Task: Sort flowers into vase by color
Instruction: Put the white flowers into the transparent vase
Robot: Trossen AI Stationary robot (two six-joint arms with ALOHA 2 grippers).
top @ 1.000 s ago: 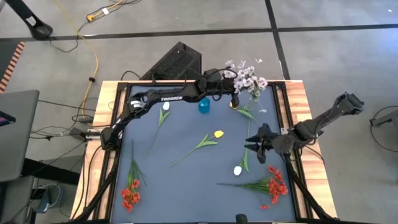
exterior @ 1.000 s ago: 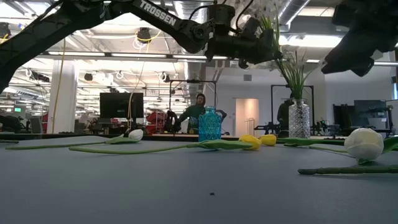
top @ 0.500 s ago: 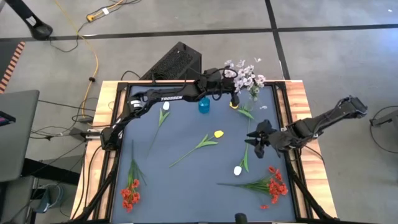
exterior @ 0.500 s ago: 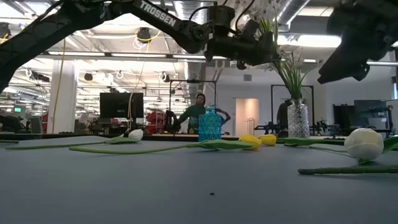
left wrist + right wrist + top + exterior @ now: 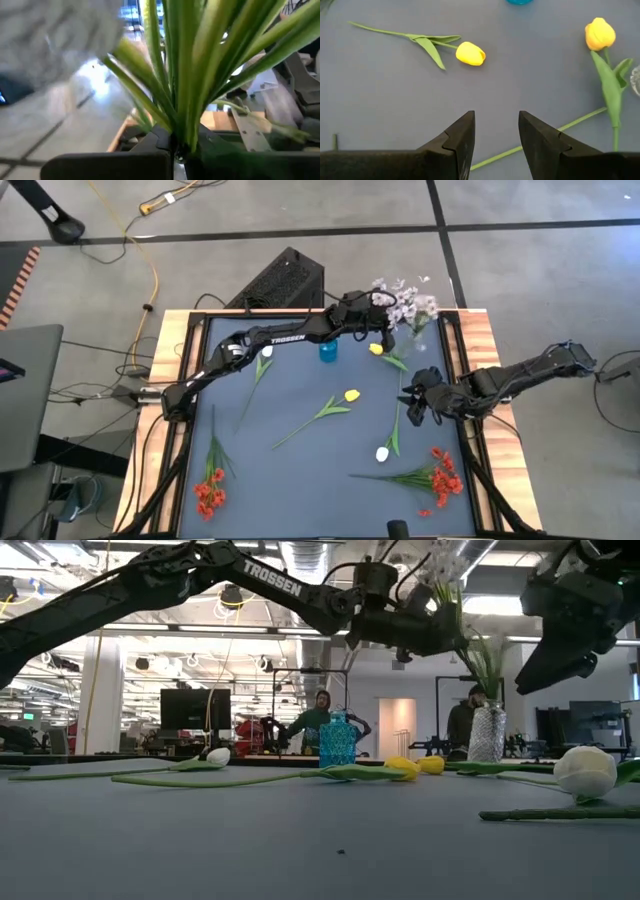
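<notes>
My left gripper [image 5: 388, 320] reaches to the table's far right and is shut on a pale lilac-white spray [image 5: 405, 302] with green stems [image 5: 470, 655]. The stems run down into a clear glass vase [image 5: 487, 733], which stands tilted. A blue vase [image 5: 328, 350] stands beside it. My right gripper [image 5: 412, 405] is open and empty, above a white tulip's stem [image 5: 545, 135]. Two yellow tulips [image 5: 351, 394] [image 5: 376, 349], two white tulips [image 5: 267, 351] [image 5: 382, 453] and two red clusters [image 5: 210, 490] [image 5: 440, 475] lie flat on the mat. My left gripper pinches the spray's bunched green stems [image 5: 181, 142] between its two fingers, lying across them. The fingers come roughly level from the table's left. The stems fan out beyond the fingers, and their lower ends reach down into the clear vase [image 5: 487, 710].
The dark mat [image 5: 300, 470] has a raised frame and wooden borders [image 5: 480, 340]. A black box [image 5: 285, 280] stands behind the far edge. A person [image 5: 320, 715] sits far off in the room. Bare mat lies in the near middle.
My left gripper has gone slightly right and down with the spray. The clear vase has shifted right and now tilts. My right gripper has gone down toward the mat, staying open.
</notes>
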